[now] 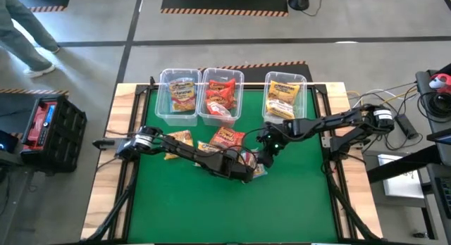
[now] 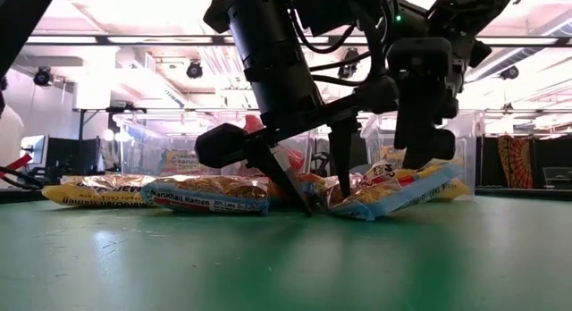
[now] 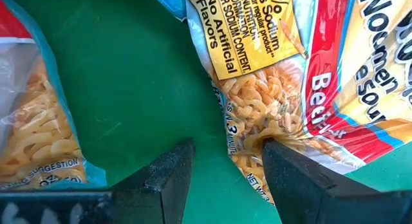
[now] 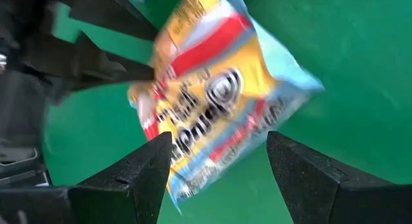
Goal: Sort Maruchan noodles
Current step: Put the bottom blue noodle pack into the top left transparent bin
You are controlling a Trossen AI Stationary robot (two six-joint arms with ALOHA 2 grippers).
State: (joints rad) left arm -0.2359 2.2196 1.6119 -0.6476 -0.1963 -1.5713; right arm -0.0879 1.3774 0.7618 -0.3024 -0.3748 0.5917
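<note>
Green felt covers the tabletop [image 1: 296,196], and both arms reach low toward its middle. From the left edge the left arm stretches flat across, its left gripper [image 3: 225,169] pointed down with fingers apart — one fingertip [image 3: 283,161] presses a noodle packet's [image 3: 270,102] edge, nothing clamped. From the right edge the right arm bends down; the right gripper [image 4: 219,159] hangs spread over a yellow-and-blue packet [image 4: 219,89], released. Loose packets [image 1: 227,138] lie mid-table. Three clear bins [image 1: 221,97] along the far edge hold sorted packets.
</note>
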